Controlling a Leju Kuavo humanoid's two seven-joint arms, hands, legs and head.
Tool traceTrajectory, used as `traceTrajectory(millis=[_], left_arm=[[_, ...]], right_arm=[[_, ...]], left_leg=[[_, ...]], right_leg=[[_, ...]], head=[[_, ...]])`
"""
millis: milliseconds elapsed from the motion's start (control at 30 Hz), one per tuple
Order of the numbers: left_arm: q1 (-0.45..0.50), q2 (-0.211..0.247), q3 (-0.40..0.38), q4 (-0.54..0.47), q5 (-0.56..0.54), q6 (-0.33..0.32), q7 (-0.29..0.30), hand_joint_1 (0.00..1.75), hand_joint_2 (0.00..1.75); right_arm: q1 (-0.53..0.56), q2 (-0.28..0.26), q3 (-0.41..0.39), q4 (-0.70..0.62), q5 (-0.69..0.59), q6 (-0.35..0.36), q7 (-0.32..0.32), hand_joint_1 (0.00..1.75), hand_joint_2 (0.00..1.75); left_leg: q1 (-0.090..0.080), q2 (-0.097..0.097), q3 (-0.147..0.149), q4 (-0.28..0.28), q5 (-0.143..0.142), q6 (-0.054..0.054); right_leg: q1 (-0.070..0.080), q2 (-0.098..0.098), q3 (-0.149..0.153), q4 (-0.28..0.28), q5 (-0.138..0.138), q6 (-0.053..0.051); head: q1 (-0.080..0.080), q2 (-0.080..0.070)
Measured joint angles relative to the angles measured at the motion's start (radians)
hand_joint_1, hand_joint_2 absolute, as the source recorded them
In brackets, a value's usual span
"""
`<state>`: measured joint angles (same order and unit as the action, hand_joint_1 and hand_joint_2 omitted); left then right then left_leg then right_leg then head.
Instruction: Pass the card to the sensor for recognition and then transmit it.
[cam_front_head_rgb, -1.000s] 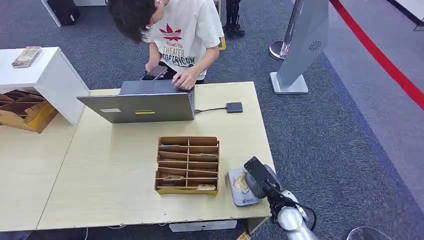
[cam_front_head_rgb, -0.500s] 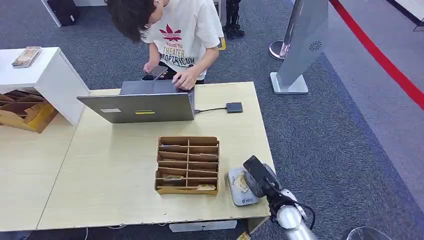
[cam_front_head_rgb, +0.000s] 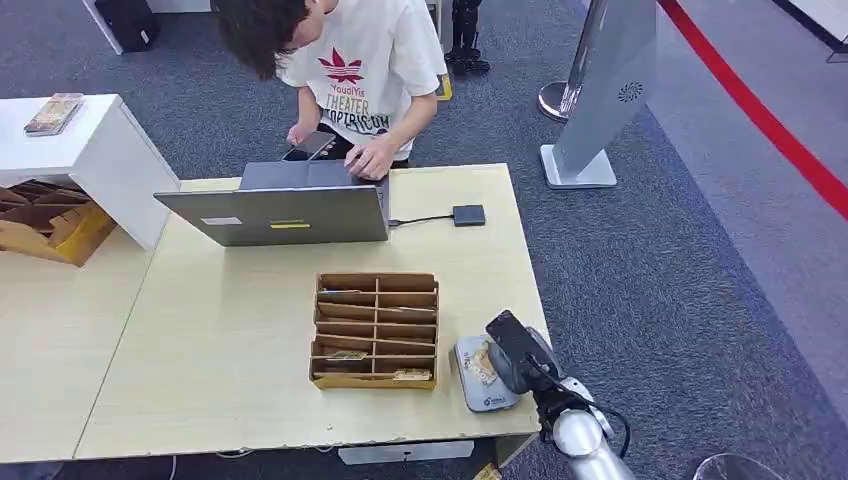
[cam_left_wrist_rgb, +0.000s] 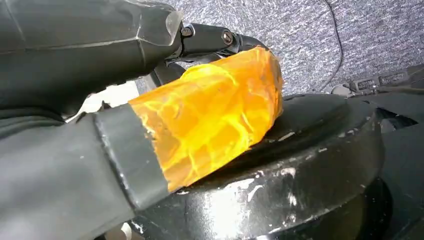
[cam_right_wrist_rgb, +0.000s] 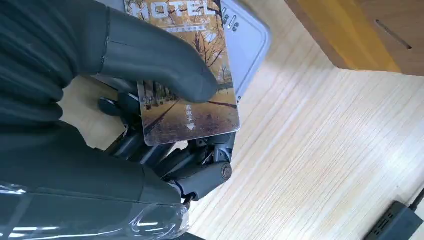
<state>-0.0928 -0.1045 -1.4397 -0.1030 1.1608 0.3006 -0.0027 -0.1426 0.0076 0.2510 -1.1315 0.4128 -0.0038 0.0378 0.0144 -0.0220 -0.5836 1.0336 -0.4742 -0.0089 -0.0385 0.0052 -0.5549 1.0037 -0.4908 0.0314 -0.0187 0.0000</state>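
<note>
Here we see the right hand (cam_front_head_rgb: 517, 352) at the near right corner of the light wooden table (cam_front_head_rgb: 230, 330), held over the grey card sensor (cam_front_head_rgb: 478, 388) that lies flat there. In the right wrist view the hand (cam_right_wrist_rgb: 125, 100) pinches the card (cam_right_wrist_rgb: 187, 85), its thick thumb (cam_right_wrist_rgb: 160, 60) pressed on the printed face and the darker fingers (cam_right_wrist_rgb: 200, 175) curled beneath. The card carries an autumn street picture and the word HOTEL, and it sits above the sensor (cam_right_wrist_rgb: 250, 40), whose rounded grey corner shows just beyond it; we cannot tell whether the card touches the sensor's top.

Just beside the sensor stands the cardboard sorting box (cam_front_head_rgb: 375, 330), split into many slots, with a few cards lying in its nearer compartments. Its edge (cam_right_wrist_rgb: 350, 35) appears in the right wrist view as well.

At the far side of the table an open laptop (cam_front_head_rgb: 275, 212) faces away from us, and a cable runs from it to a small dark adapter (cam_front_head_rgb: 468, 215). A person (cam_front_head_rgb: 350, 70) in a white printed T-shirt leans over the laptop, one hand on it and the other holding a phone (cam_front_head_rgb: 310, 146).

In the left wrist view the left hand (cam_left_wrist_rgb: 150, 90) shows an orange-wrapped part (cam_left_wrist_rgb: 210, 115); we cannot tell how its fingers lie.
</note>
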Motion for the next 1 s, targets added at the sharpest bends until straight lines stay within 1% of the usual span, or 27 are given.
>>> traceTrajectory(millis=[533,1000], left_arm=[[0.000,0.003,0.000,0.000,0.000,-0.004,0.000,0.00,0.00],[0.000,0.004,0.000,0.000,0.000,-0.008,0.000,0.00,0.00]], right_arm=[[-0.009,0.001,0.000,0.008,0.003,0.002,0.000,1.75,1.75],[-0.019,0.002,0.000,0.026,0.000,0.001,-0.014,1.75,1.75]], left_leg=[[0.000,0.000,0.000,0.000,0.000,0.000],[0.000,0.000,0.000,0.000,0.000,0.000]], right_leg=[[0.000,0.000,0.000,0.000,0.000,0.000],[0.000,0.000,0.000,0.000,0.000,0.000]], head=[[0.000,0.000],[0.000,0.000]])
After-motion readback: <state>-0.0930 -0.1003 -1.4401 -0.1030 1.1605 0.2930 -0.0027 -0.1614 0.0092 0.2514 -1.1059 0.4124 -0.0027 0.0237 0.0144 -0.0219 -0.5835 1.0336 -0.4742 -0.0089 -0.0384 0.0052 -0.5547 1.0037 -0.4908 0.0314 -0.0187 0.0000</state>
